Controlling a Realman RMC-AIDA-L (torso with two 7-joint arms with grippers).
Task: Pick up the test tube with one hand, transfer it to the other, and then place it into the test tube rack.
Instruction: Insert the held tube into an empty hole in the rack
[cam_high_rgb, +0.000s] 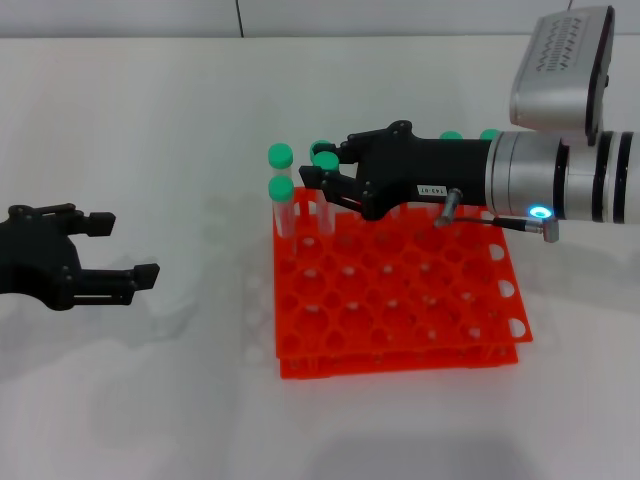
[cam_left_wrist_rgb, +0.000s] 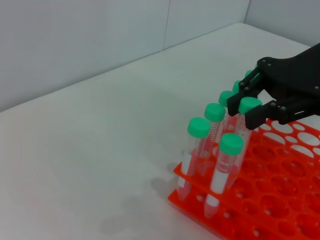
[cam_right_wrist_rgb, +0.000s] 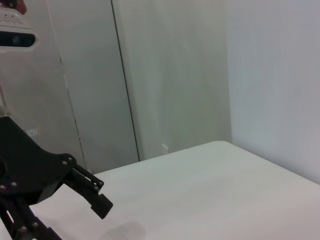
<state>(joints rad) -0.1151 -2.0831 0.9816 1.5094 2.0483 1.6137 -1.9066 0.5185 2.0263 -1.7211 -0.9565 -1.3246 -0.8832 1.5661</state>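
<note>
**Tube at the rack, release not yet done**

The right gripper (cam_high_rgb: 318, 176), the one with the white label and blue ring, reaches across the far side of the orange test tube rack (cam_high_rgb: 400, 300). Its fingers (cam_left_wrist_rgb: 260, 114) pinch the test tube (cam_left_wrist_rgb: 245, 120) just under the green cap, and the tube stands about upright among the other green-capped tubes (cam_left_wrist_rgb: 202, 150) at the rack's far left corner. Whether its foot is already seated in a hole, I cannot tell, since neighbouring tubes hide it.

The left gripper (cam_high_rgb: 125, 250) hangs over the bare white table (cam_high_rgb: 150, 380), well apart from the rack, fingers spread and empty.

Judging from this, pickup and handover look finished and placement is at its end. What seems left is to lower the tube fully if needed, let go, and lift clear without knocking the neighbours.
</note>
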